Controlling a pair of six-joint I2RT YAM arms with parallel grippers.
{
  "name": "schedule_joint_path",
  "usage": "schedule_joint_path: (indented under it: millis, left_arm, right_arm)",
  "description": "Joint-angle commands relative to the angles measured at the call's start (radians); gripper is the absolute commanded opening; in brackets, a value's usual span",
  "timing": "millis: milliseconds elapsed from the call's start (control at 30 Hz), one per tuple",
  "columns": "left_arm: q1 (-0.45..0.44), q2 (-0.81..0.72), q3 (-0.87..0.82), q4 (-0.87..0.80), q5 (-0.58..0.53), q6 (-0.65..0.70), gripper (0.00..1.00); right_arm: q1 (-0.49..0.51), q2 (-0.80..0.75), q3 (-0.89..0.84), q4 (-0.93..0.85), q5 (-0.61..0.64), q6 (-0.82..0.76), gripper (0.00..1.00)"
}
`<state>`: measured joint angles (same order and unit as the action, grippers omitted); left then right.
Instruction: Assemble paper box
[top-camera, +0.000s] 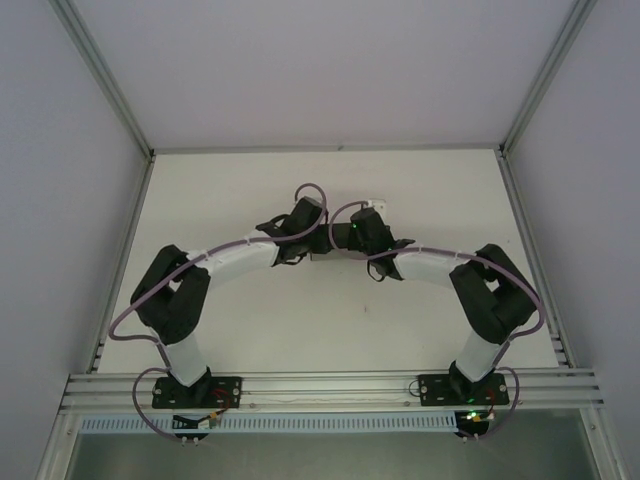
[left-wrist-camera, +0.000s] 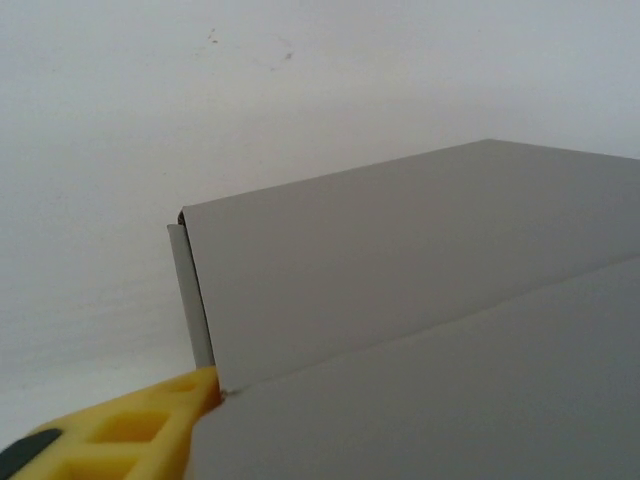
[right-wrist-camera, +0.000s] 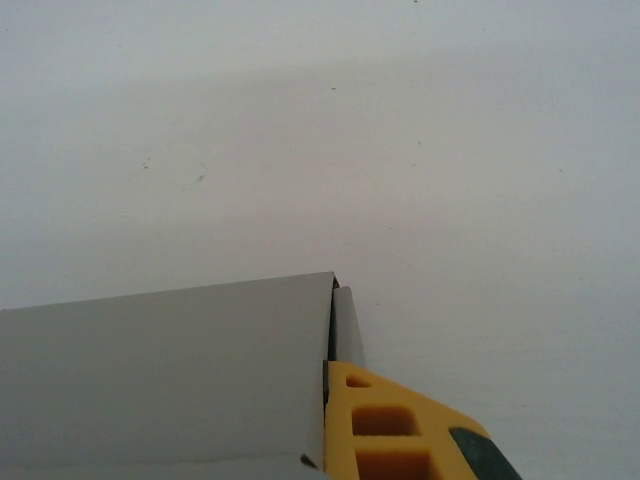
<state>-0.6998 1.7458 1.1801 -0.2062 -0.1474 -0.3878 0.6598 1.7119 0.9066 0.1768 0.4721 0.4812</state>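
The paper box (left-wrist-camera: 420, 300) sits on the white counter (top-camera: 330, 330) near its middle, between the tips of the two arms, where the overhead camera catches just a thin pale sliver of it. It is plain matte grey thin cardboard with no print. In the left wrist view a broad flat panel fills the lower right, with a straight crease running slantwise across it. At its left end a narrow strip stands just behind the panel's edge, with a thin dark gap between them. The right wrist view gives the same look from the other end: a smooth grey panel with a clean straight top edge, and a slim flap just beside its right end. The left end effector (top-camera: 300, 248) is at the box's left end, and its one visible yellow finger (left-wrist-camera: 130, 430) touches the lower corner there. The right end effector (top-camera: 352, 246) is at the opposite end, its yellow finger (right-wrist-camera: 385, 430) pressed against the box just under the flap. For both, I cannot tell how far the fingers are spread or whether they grip the cardboard.
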Motion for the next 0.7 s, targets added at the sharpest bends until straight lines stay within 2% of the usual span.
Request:
schedule_joint_path:
  millis: [0, 133, 167, 200, 300, 400, 567, 667]
  left_arm:
    - [-0.013, -0.075, 0.020, -0.056, -0.014, -0.009, 0.60]
    - [-0.013, -0.137, 0.027, -0.130, -0.041, -0.025, 0.77]
    - [-0.012, -0.159, 0.027, -0.145, -0.061, -0.041, 0.85]
    - [-0.010, -0.178, 0.027, -0.162, -0.083, -0.050, 0.99]
    - [0.001, -0.220, 0.046, -0.237, -0.163, -0.096, 1.00]
    - [0.040, -0.238, 0.075, -0.274, -0.153, -0.125, 1.00]
    - [0.139, -0.185, 0.106, -0.208, 0.075, -0.166, 1.00]
    - [0.150, -0.095, 0.133, -0.179, 0.150, -0.160, 1.00]
  right_arm:
    - [0.014, 0.010, -0.041, -0.077, -0.030, -0.002, 0.00]
    - [0.014, -0.008, -0.064, -0.065, -0.029, -0.002, 0.00]
    - [0.015, -0.013, -0.073, -0.057, -0.030, -0.004, 0.00]
    - [0.015, -0.015, -0.079, -0.049, -0.032, -0.005, 0.01]
    - [0.016, -0.018, -0.101, -0.010, -0.033, -0.012, 0.01]
    - [0.017, -0.015, -0.111, 0.012, -0.043, -0.016, 0.01]
    - [0.028, -0.012, -0.116, 0.041, -0.039, -0.029, 0.03]
    - [0.034, -0.008, -0.121, 0.059, -0.034, -0.032, 0.06]
